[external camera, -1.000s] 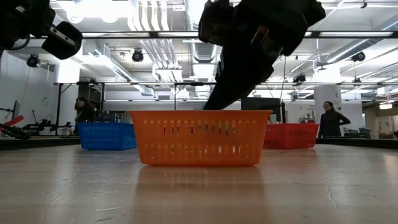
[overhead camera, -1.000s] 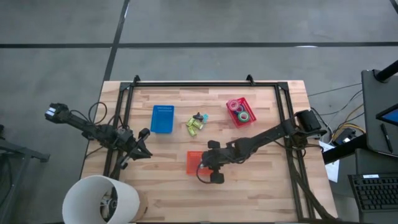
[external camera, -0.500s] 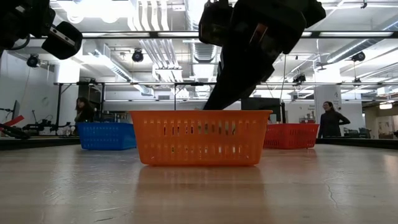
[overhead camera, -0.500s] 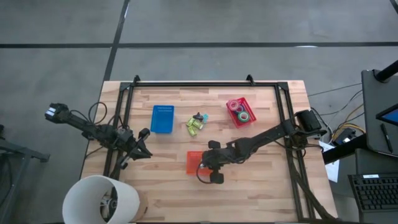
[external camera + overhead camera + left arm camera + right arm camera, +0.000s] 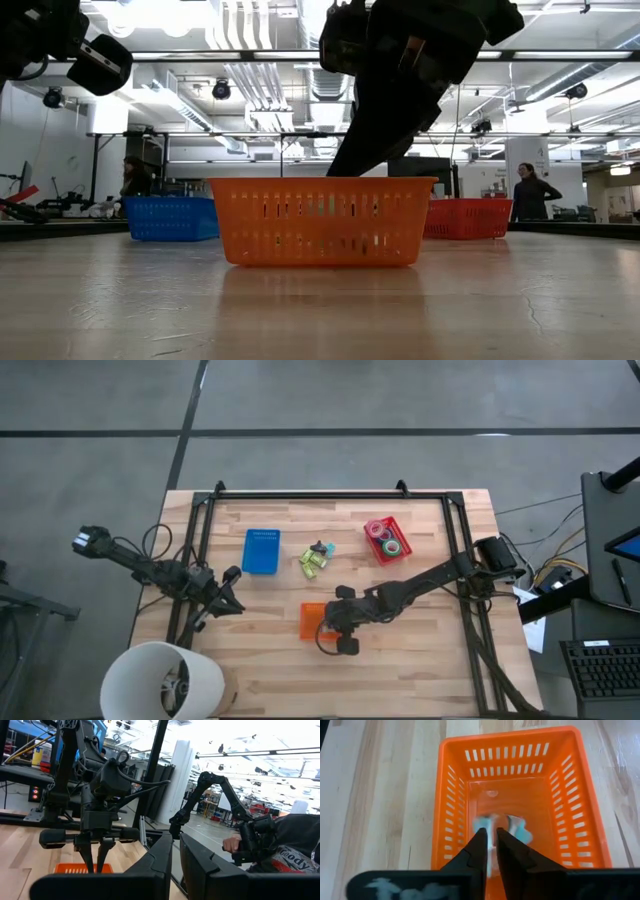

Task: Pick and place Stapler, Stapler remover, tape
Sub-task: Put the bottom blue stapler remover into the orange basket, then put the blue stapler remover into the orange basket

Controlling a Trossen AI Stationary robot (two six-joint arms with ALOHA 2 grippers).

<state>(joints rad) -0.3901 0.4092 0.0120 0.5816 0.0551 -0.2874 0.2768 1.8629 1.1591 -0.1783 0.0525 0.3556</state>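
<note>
My right gripper (image 5: 322, 622) hangs over the orange bin (image 5: 312, 620) at the table's near middle, fingers pointing down into it (image 5: 491, 832). It is just opening and has let go of a small light-blue and white thing (image 5: 520, 827), which is blurred. My left gripper (image 5: 232, 592) waits near the table's left edge, shut and empty. Tape rolls (image 5: 388, 538) lie in the red bin (image 5: 400, 532). Yellow-green pieces (image 5: 312, 564) and a dark piece (image 5: 321, 548) lie on the table. My right gripper has let go of the light-blue and white thing (image 5: 480, 824) from above, pointing down. The thing is falling below the fingertips, inside the orange bin. Whether it touches the bin's floor, I cannot tell.
A blue bin (image 5: 262, 550) stands at the far left of the middle. A white lamp shade (image 5: 160, 680) is off the near left corner. A black frame (image 5: 300, 495) runs along the far edge and both sides. People stand in the room beyond (image 5: 531, 192).
</note>
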